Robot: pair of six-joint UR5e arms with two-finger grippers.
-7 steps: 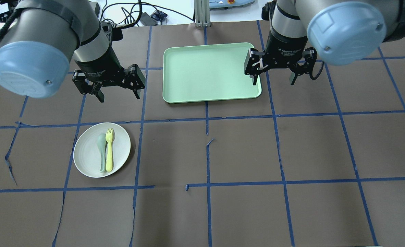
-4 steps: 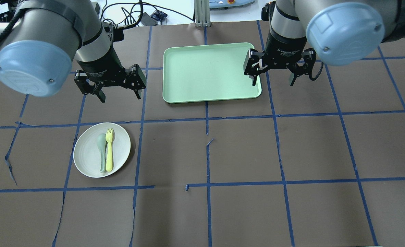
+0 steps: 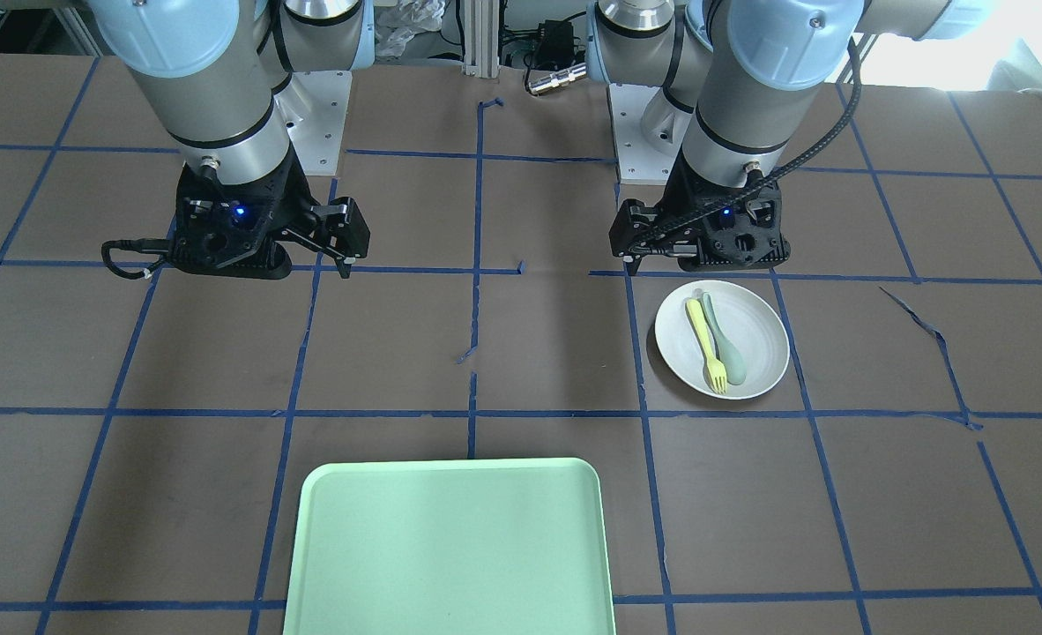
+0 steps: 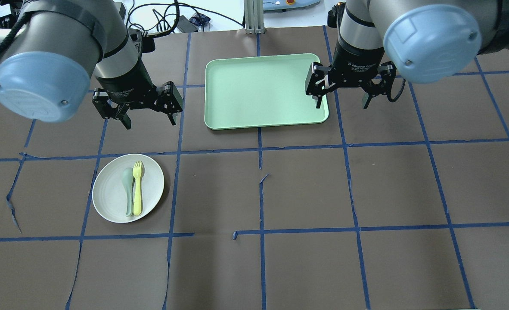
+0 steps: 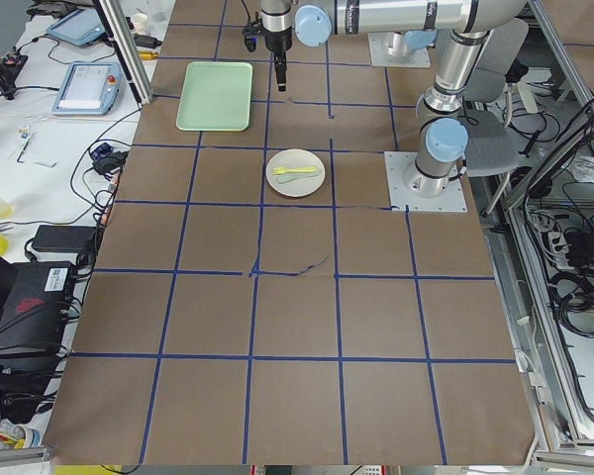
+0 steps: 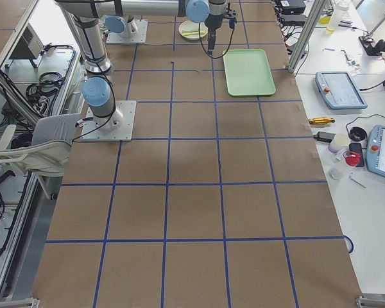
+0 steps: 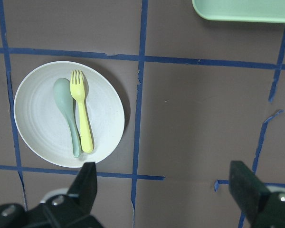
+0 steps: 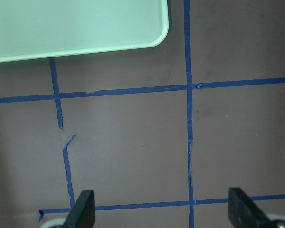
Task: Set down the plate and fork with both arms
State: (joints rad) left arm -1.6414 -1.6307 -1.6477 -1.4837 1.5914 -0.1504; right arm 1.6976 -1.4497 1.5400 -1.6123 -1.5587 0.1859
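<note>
The white plate (image 4: 108,202) lies on the table at the near left and holds the pale-yellow fork (image 4: 138,189) beside a grey-green spoon (image 4: 128,189). They also show in the left wrist view: the plate (image 7: 38,118), the fork (image 7: 82,114) and the spoon (image 7: 69,109). My left gripper (image 4: 150,122) is open and empty, and hovers above the table just beyond the plate. My right gripper (image 4: 342,103) is open and empty, over the bare table on the near side of the mint-green tray (image 4: 263,90).
The tray lies empty at the far middle of the table, seen from the top. Blue tape lines cross the brown table cover, which is torn in places. Cables and devices lie beyond the far edge.
Both grippers have stayed in place. Both stay open. The plate, fork and spoon have not moved.
</note>
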